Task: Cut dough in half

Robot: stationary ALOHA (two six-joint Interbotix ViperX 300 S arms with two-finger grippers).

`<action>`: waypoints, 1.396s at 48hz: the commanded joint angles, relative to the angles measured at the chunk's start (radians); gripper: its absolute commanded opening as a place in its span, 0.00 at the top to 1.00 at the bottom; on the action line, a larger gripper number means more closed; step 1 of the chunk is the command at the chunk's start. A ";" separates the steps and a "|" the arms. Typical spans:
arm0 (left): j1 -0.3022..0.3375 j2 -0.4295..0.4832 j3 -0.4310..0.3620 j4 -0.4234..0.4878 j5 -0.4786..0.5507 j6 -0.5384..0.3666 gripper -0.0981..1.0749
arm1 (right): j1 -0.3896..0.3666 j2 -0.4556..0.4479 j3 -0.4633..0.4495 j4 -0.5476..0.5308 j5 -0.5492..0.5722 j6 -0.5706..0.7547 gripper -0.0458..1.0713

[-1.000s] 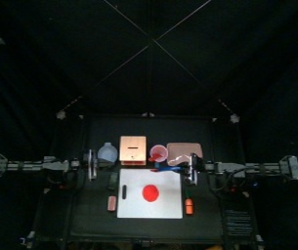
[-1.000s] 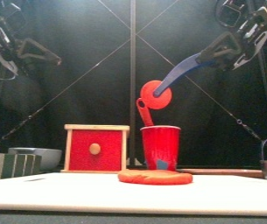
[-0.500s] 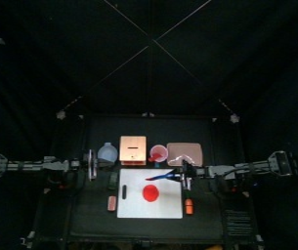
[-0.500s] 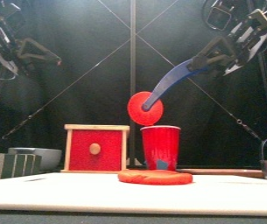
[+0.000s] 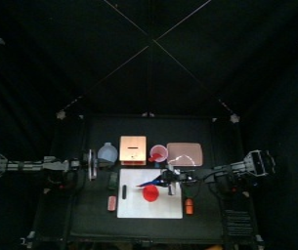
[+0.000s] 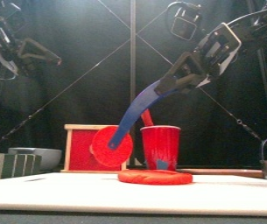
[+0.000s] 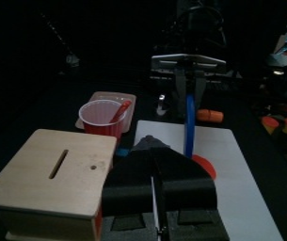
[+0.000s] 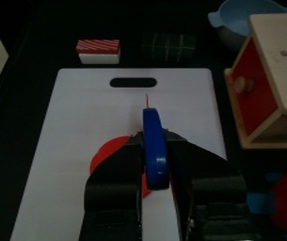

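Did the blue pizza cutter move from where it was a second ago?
Yes. In the front view the cutter has swung down and leftward, its red wheel now low beside the red cup, near the dough, instead of above the cup.

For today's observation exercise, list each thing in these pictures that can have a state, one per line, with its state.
Dough: flat on the board, uncut.
Cutter: held by the right claw, wheel low, above the dough.
Right claw: shut on the cutter's blue handle.
Left claw: shut, empty, held high at the table's left side.
Red cup: upright behind the dough.
Wooden box: upright, slot on top.
Board: flat on the table.
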 commanded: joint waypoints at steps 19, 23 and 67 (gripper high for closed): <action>0.003 0.003 -0.017 -0.002 -0.009 -0.003 0.87 | 0.032 0.060 -0.077 0.014 -0.058 0.003 0.63; 0.003 0.005 -0.018 -0.002 -0.009 -0.005 0.87 | 0.035 0.060 -0.077 0.026 -0.058 0.002 0.63; 0.003 0.005 -0.015 -0.002 -0.006 -0.006 0.87 | 0.054 0.133 -0.087 0.160 -0.046 0.000 0.63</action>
